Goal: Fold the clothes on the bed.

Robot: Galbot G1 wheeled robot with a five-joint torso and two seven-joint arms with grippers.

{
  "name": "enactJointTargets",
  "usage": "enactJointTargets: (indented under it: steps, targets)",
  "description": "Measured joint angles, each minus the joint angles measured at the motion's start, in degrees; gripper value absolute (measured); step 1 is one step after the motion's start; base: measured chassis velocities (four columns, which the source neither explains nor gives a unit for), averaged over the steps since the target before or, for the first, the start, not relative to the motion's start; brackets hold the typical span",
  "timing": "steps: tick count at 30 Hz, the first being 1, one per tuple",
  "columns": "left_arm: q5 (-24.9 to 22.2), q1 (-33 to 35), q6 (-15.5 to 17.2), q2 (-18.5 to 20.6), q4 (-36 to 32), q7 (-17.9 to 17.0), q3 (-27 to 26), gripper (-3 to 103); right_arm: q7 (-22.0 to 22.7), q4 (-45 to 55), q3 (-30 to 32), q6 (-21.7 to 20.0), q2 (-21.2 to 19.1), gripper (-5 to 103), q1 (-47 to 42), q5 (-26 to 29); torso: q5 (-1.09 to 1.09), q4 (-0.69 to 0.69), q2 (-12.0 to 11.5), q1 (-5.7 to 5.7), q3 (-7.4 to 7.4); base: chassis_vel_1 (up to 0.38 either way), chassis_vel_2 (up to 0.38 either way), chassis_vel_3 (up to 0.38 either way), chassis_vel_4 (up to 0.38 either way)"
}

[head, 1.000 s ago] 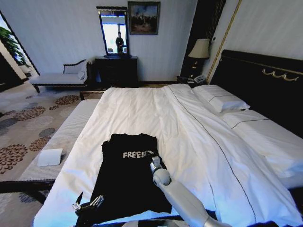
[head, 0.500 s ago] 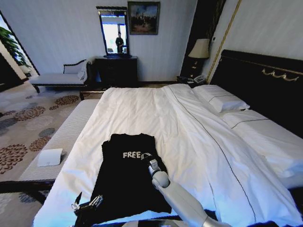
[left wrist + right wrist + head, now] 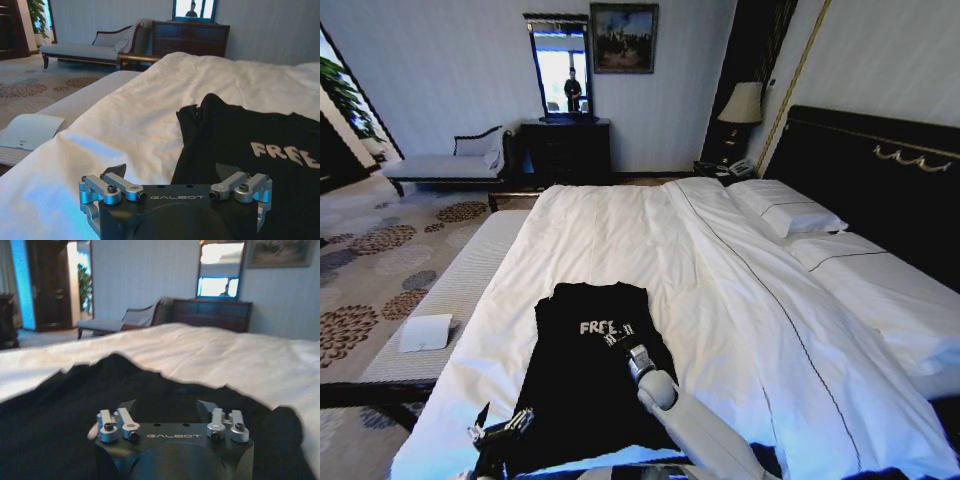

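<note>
The clothes are one black T-shirt with white "FREE" lettering, lying flat on the near left part of the bed. My right gripper reaches over the shirt's chest just by the lettering. In the right wrist view this gripper is open, low over the black fabric with nothing between its fingers. My left gripper sits at the shirt's near left corner. In the left wrist view it is open, straddling the shirt's edge and the white sheet.
A pale bench runs along the bed's left side with a white card on it. Pillows and the dark headboard are at the right. A chaise and a dresser stand by the far wall.
My right gripper has drawn back and to the left over the shirt, now covering the end of the lettering. The left gripper has shifted slightly.
</note>
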Motion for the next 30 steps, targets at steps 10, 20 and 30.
enactJointTargets:
  steps: [10, 20, 30]
  targets:
    - [-7.5, -7.9, 6.5, 3.4, 0.4, -1.1, -1.1, 100, 2.9, 8.8, 12.3, -0.4, -1.4, 99, -8.6, 4.1, -0.01, 0.00, 0.0, 0.01, 0.00, 0.000, 0.000, 0.000, 0.000]
    - [-21.2, -24.6, 14.2, 5.9, 7.0, -2.8, -1.3, 100, 2.8, 18.3, 26.6, 0.7, -0.1, 100, -25.1, 1.2, -0.03, -0.02, 0.0, -0.01, -0.01, 0.000, 0.000, 0.000, 0.000]
    - [-28.4, -43.1, 15.0, 11.1, 21.2, -2.6, 3.7, 100, 1.5, 24.0, 34.8, 4.3, 1.5, 100, -37.9, -3.6, 0.00, -0.02, 0.0, -0.01, 0.01, 0.000, 0.000, 0.000, 0.000]
